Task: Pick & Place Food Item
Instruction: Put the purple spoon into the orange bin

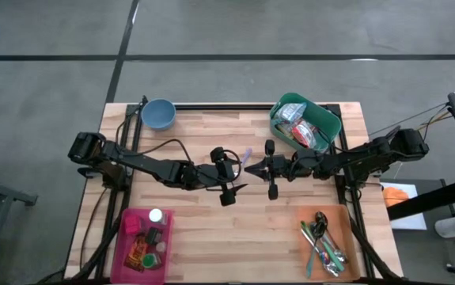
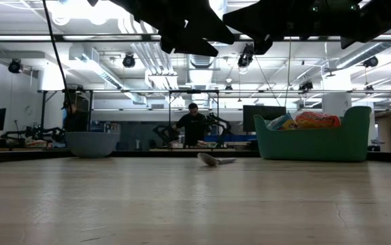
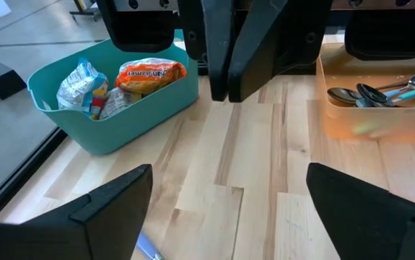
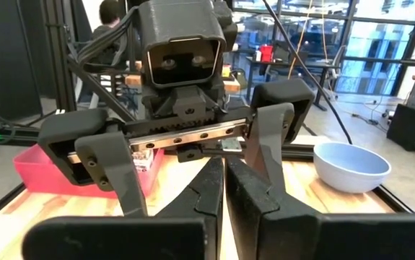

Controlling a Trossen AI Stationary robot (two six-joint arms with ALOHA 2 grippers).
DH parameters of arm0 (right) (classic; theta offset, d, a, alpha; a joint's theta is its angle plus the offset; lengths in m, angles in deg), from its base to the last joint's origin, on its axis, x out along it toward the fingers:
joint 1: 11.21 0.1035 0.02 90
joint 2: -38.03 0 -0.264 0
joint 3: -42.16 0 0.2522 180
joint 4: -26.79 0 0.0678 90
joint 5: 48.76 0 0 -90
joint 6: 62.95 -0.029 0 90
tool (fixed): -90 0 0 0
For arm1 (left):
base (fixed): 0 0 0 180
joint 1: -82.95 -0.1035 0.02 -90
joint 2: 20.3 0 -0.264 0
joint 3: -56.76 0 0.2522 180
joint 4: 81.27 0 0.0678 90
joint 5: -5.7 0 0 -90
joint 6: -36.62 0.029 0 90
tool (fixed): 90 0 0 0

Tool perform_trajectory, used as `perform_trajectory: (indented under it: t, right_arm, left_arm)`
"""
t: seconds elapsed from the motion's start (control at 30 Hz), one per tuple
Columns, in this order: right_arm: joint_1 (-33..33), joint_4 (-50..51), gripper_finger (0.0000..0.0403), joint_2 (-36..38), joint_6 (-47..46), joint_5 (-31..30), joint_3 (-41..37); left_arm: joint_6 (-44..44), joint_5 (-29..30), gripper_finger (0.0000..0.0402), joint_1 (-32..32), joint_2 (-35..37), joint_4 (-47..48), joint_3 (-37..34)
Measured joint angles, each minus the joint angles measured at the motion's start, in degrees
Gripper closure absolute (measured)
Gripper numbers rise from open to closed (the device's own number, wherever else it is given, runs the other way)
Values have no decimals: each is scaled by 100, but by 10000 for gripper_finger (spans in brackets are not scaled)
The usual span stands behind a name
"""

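Pale wood-plank desk [image 1: 211, 229]; open workshop seen behind (a person stands at a far bench). Left end effector [image 1: 231, 175] spread wide, holding nothing; right end effector [image 1: 252, 168] shut, empty, facing it mid-desk. Small spoon [image 2: 215, 160] lies flat on the desk below them, untouched.

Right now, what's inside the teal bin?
The teal bin holds food packets: an orange noodle pack on top, and a silvery, multicoloured pack beside it. Anything beneath those packs is covered, so the bin's floor can't be seen.

Small spoon [image 1: 246, 156], lying flat on table, mid-table
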Motion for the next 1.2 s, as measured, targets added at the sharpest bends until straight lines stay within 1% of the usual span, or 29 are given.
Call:
perform_trajectory:
  t: [0.23,0.4,0.47,0.6,0.67,0.73,0.87,0.93,1.0,1.1,1.2]
  right_arm:
    - [4,35,390,0,-175,46,0]
    - [4,158,390,0,-104,50,0]
    - [2,215,390,0,-97,48,-2]
    - [0,348,390,2,101,50,-2]
    - [0,466,390,2,162,6,-2]
    - [0,707,390,8,232,-212,-2]
    - [-11,1301,390,10,449,-572,-7]
    - [-20,1575,390,9,473,-694,-7]
    - [-32,1770,390,9,477,-815,-7]
    - [-56,1906,390,9,508,-902,0]
    - [-78,2371,390,9,507,-937,146]
  left_arm:
    - [-84,3,30,-6,0,20,0]
    - [-81,267,30,-25,40,89,0]
    - [-75,285,30,-26,57,144,0]
    - [-78,288,29,-27,142,497,0]
    - [-268,357,29,-41,253,682,0]
    - [-422,593,29,-68,433,850,0]
    - [-533,1482,29,-111,937,1326,0]
    - [-624,1674,29,-177,1232,1615,0]
    - [-714,1648,29,-271,1469,1906,-13]
    - [-732,1574,29,-437,1795,1913,-304]
    - [-883,1179,29,-748,2097,1765,-771]
